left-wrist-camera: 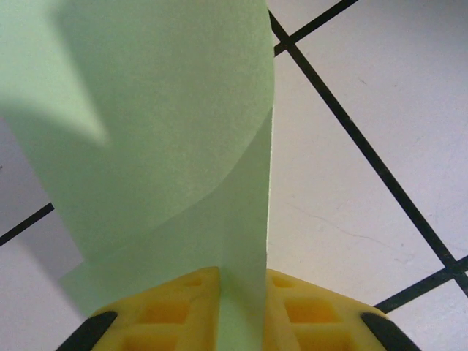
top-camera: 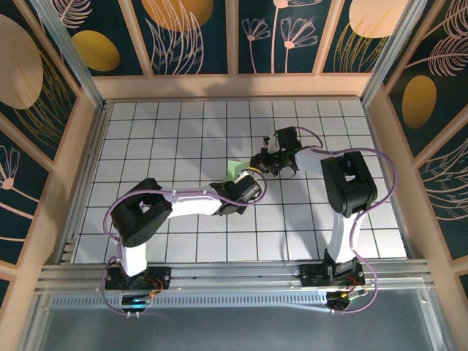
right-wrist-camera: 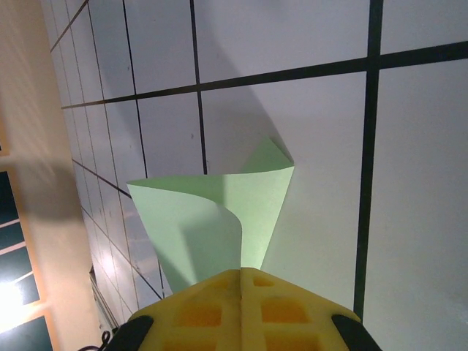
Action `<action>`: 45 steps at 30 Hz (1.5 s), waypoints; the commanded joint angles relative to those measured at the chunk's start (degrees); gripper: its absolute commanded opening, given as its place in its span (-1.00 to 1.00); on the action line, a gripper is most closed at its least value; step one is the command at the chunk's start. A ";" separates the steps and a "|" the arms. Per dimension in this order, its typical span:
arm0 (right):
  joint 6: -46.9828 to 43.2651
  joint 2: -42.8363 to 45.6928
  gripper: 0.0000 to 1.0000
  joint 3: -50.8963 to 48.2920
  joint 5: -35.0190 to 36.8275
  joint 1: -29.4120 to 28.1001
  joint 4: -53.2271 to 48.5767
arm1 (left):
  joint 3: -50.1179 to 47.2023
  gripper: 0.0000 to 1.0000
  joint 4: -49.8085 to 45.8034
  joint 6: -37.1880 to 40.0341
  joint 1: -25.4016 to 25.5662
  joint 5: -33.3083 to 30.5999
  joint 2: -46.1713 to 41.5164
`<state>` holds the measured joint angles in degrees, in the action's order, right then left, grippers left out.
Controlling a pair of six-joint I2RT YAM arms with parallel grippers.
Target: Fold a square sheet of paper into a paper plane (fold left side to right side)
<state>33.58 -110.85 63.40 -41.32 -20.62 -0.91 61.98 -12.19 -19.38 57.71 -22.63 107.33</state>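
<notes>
The square sheet of paper (top-camera: 235,169) is pale green and lifted off the tiles at mid-table, curled between my two grippers. My right gripper (top-camera: 263,161) comes at it from the right. In the right wrist view its yellow fingers (right-wrist-camera: 197,311) meet at the right gripper (right-wrist-camera: 241,272) on a corner of the sheet (right-wrist-camera: 219,212), which curls up and away. My left gripper (top-camera: 246,184) sits at the edge of the sheet. In the left wrist view the left gripper (left-wrist-camera: 241,281) has a narrow gap between its jaws, and the paper (left-wrist-camera: 168,131) stands in that gap.
The white grid-tile table (top-camera: 168,131) is boxed in by wooden walls (top-camera: 80,161) on the left, back and right. An aluminium rail (top-camera: 234,274) carrying both arm bases runs along the near edge.
</notes>
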 commanded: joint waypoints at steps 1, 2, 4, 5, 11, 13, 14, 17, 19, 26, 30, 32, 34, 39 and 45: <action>-0.18 -1.25 -1.00 1.97 1.15 -0.13 -1.95 | -0.58 -0.69 0.41 -0.89 0.25 -1.29 0.86; -0.34 -1.23 -1.00 2.04 1.32 -0.21 -2.12 | -0.63 -0.72 0.34 -0.93 0.25 -1.45 0.76; -0.77 -1.20 -1.00 2.24 2.01 -0.21 -2.61 | -0.71 -0.81 0.23 -1.20 0.24 -2.10 0.43; -1.03 -1.18 -1.00 2.32 2.19 -0.18 -2.99 | -0.72 -0.84 0.15 -1.20 0.23 -2.21 0.20; -2.88 0.36 -0.85 2.35 4.91 0.54 -4.10 | 0.09 -1.00 -0.68 -0.10 0.11 -0.82 -1.38; -3.61 2.11 -0.66 2.11 6.64 1.36 -4.25 | 0.88 -1.00 -1.15 0.40 -0.14 1.44 -1.54; -3.98 3.06 -0.59 1.85 7.44 1.81 -4.28 | 1.29 -1.00 -1.47 0.40 -0.39 2.60 -1.45; -5.11 6.61 -0.37 0.46 10.31 4.06 -4.72 | 2.00 -1.00 -1.37 0.00 -1.91 7.26 -1.81; -6.16 9.15 -0.26 -1.30 12.27 6.02 -5.02 | 2.11 -1.00 -0.64 -0.42 -3.30 11.38 -2.33; -9.61 16.02 -0.06 -7.88 16.59 10.87 -4.72 | 3.08 -1.00 1.71 -2.68 -9.11 28.18 -2.00; -11.40 17.66 -0.04 -10.62 16.61 11.13 -3.66 | 3.68 -1.00 3.29 -5.45 -12.69 35.90 -0.79; -11.77 18.12 -0.04 -12.02 14.85 11.15 -2.23 | 3.05 -1.00 5.42 -7.33 -14.64 39.72 -0.79; -11.83 18.56 -0.04 -13.70 12.22 11.05 -0.38 | 1.91 -1.00 8.80 -9.88 -16.84 44.89 -0.62; -9.80 19.17 -0.04 -16.83 8.70 10.07 3.58 | 1.82 -1.00 12.88 -13.80 -19.53 53.46 2.31; -7.30 19.03 -0.03 -18.60 7.08 8.42 7.07 | -0.32 -1.00 21.19 -20.97 -20.99 59.12 5.05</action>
<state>24.62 -93.69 46.02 -31.88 -11.49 2.04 63.20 2.98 -34.94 37.36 30.22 110.87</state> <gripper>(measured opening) 0.485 0.048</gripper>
